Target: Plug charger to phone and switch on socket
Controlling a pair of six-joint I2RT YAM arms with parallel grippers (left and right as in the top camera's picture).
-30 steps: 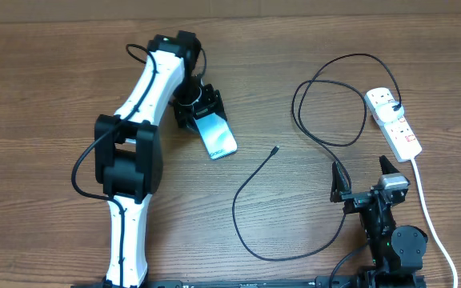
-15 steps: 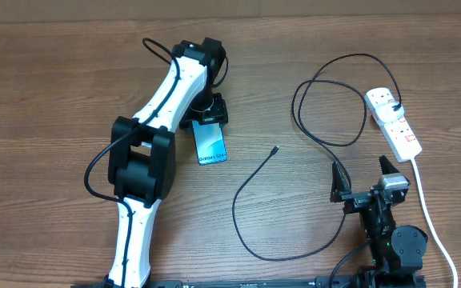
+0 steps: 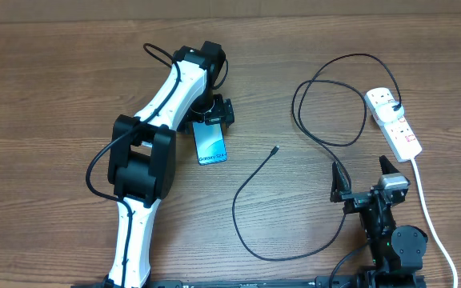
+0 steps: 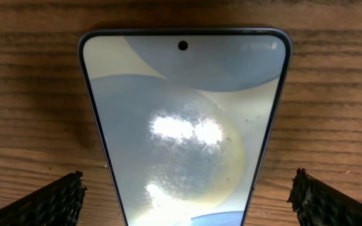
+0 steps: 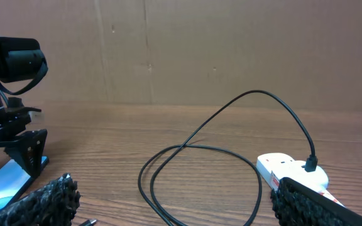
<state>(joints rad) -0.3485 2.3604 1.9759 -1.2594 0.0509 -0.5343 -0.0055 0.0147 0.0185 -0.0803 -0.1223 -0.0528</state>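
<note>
The phone lies flat on the table with its blue screen up, dark text at its near end. My left gripper hovers over its far end, open. In the left wrist view the phone lies between the spread fingers, which do not touch it. The black charger cable loops across the table. Its connector tip lies loose right of the phone, and its plug sits in the white socket. My right gripper is open and empty, near the cable.
The socket's thick white cord runs toward the front right edge. In the right wrist view the cable arches up from the socket. A cardboard wall stands behind the table.
The left arm swung right and set the phone down flat, turned lengthwise. Its fingers have since opened off the phone. The right arm, cable and socket have not moved.
</note>
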